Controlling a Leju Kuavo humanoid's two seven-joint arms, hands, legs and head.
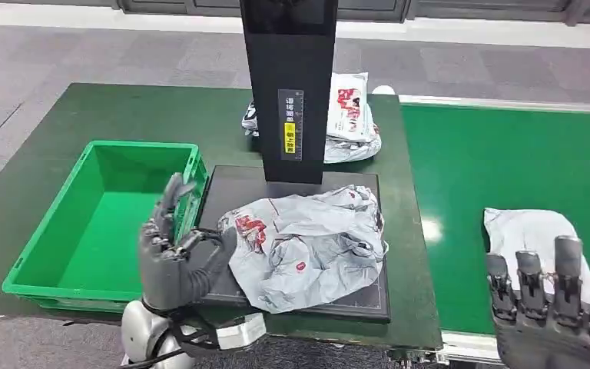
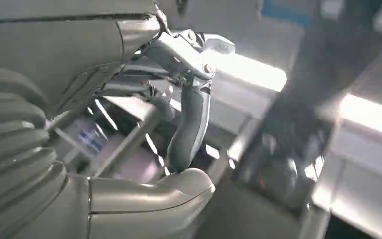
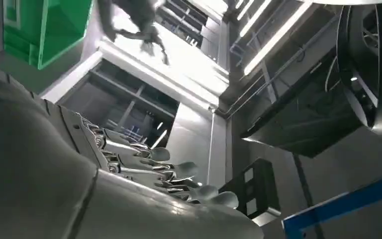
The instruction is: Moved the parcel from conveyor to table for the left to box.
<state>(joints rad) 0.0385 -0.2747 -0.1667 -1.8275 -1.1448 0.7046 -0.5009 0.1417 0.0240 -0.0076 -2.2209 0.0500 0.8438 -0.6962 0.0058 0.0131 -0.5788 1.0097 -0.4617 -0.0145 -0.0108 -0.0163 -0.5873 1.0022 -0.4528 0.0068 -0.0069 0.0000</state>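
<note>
A crumpled grey parcel (image 1: 307,246) with red print lies on the black scale plate (image 1: 230,188) in the middle of the table. My left hand (image 1: 175,254) is raised just left of it, fingers apart, holding nothing; its fingertips point up beside the green box. Another grey parcel (image 1: 528,234) lies on the green conveyor (image 1: 492,161) at the right. My right hand (image 1: 557,307) hovers at that parcel's near edge, fingers straight and spread, empty. The green box (image 1: 54,231) stands open at the left of the table.
A black post (image 1: 290,84) rises from the back of the scale plate. More bagged parcels (image 1: 352,119) are piled behind it on the table. The dark green table (image 1: 61,131) ends at the near edge, with grey carpet floor beyond.
</note>
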